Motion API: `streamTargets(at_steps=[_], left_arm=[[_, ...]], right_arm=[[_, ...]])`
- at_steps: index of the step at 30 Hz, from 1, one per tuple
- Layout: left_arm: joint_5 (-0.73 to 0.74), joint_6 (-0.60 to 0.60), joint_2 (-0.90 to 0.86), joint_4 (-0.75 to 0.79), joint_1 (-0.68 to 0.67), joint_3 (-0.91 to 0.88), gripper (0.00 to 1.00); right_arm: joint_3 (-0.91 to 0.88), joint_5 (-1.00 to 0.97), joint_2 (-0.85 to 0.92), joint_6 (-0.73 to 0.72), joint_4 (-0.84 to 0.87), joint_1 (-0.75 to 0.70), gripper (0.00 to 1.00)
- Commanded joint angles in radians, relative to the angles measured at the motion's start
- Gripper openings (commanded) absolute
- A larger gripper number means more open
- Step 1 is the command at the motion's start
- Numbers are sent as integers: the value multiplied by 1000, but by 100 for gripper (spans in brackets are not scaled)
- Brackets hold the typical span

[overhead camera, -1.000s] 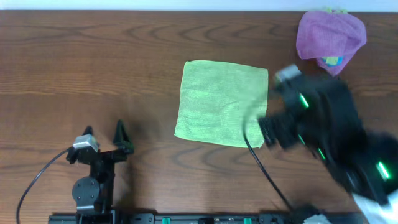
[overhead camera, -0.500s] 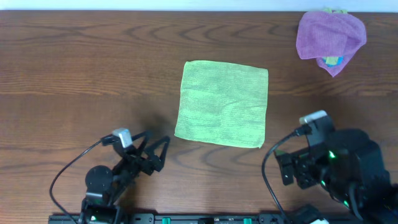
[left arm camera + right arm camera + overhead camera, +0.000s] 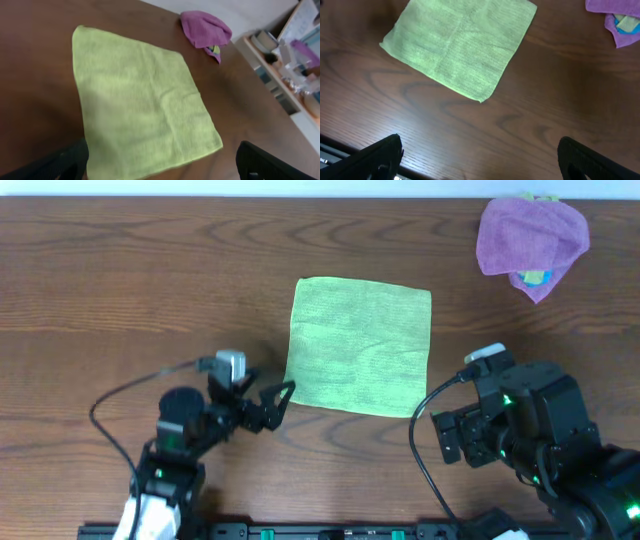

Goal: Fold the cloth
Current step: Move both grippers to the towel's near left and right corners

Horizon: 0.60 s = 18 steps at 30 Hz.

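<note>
While the cloth point(image 3: 358, 346) lies spread flat on the bench point(image 3: 120, 280), one layer and unfolded, neither arm has hold of it.

Left arm point(image 3: 185, 420): sits off the cloth's near-left corner, wrist angled toward that corner. Left jaws are spread wide with nothing between them but air. In the left wrist view both fingers point(image 3: 65, 162) sit at the bottom corners of the frame, and the cloth point(image 3: 135, 100) fills the space between and beyond them. From overhead one fingertip looks right at the cloth's near-left corner; I cannot tell whether it touches.

Right arm point(image 3: 530, 420): sits off the cloth's near-right corner, clear of it. Right jaws are also spread wide and empty. In the right wrist view the fingers point(image 3: 375, 155) are at the bottom corners, with bare wood between them and the cloth point(image 3: 460, 45). The cloth's nearest corner points toward that arm, well apart from the fingers. Faint creases run across the cloth surface.

Purple cloth point(image 3: 530, 235): bunched up well beyond the cloth's far-right corner, near the far bench edge. Blue-yellow item point(image 3: 533, 277) pokes out from under the purple cloth on the side nearer the arms. Both are well apart from the cloth and show in each wrist view too.
</note>
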State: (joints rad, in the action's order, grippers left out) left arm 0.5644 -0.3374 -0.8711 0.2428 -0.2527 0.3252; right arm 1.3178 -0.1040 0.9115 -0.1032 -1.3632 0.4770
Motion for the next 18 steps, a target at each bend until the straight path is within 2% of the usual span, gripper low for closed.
streamTargets(at_steps=[1, 8, 15, 18], left_arm=[[47, 111, -159, -10, -13, 129, 95], [137, 161, -423, -36, -62, 362, 96], [141, 121, -457, -10, -62, 365, 95], [124, 121, -463, -60, -62, 365, 95]], right_arm=[[-3, 4, -5, -17, 14, 7, 99], [-3, 75, -5, -16, 24, 7, 99], [-3, 87, -5, -16, 43, 7, 99], [-3, 93, -3, -16, 46, 7, 99]])
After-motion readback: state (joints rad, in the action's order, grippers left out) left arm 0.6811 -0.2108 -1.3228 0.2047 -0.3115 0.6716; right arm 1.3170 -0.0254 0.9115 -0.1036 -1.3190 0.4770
